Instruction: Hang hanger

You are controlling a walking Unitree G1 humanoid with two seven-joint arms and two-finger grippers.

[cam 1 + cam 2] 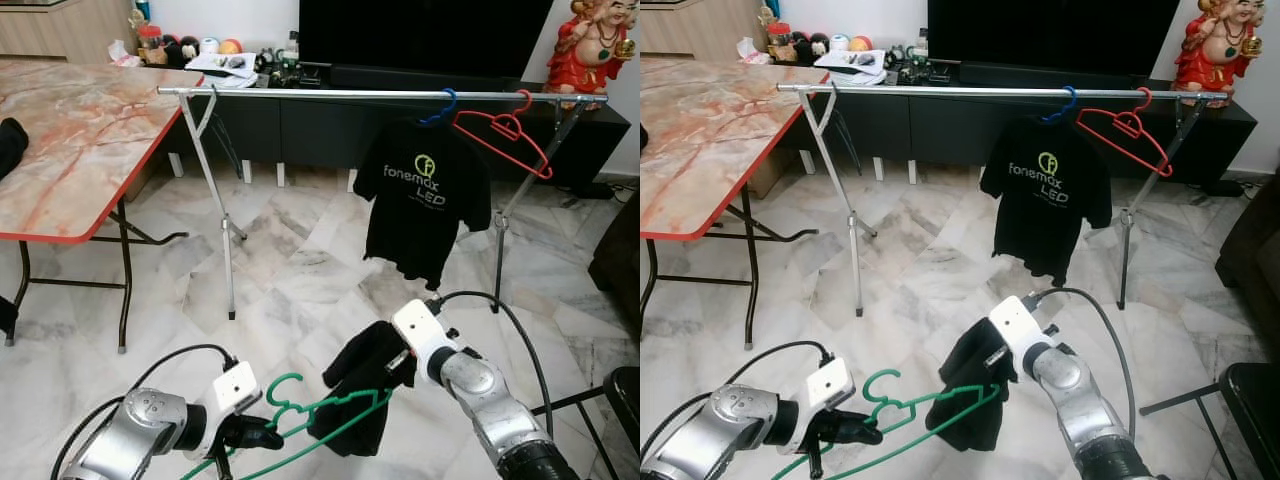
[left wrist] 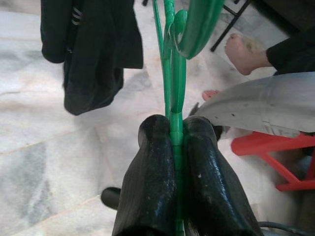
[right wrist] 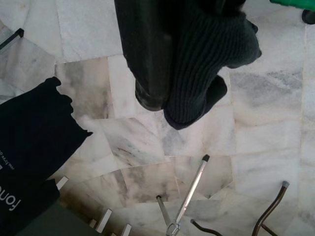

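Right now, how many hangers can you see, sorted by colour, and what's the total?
Green hanger, held in the left gripper: 1
Blue hanger, on the rail carrying the black T-shirt: 1
Red hanger, bare on the rail: 1
Total: 3 hangers
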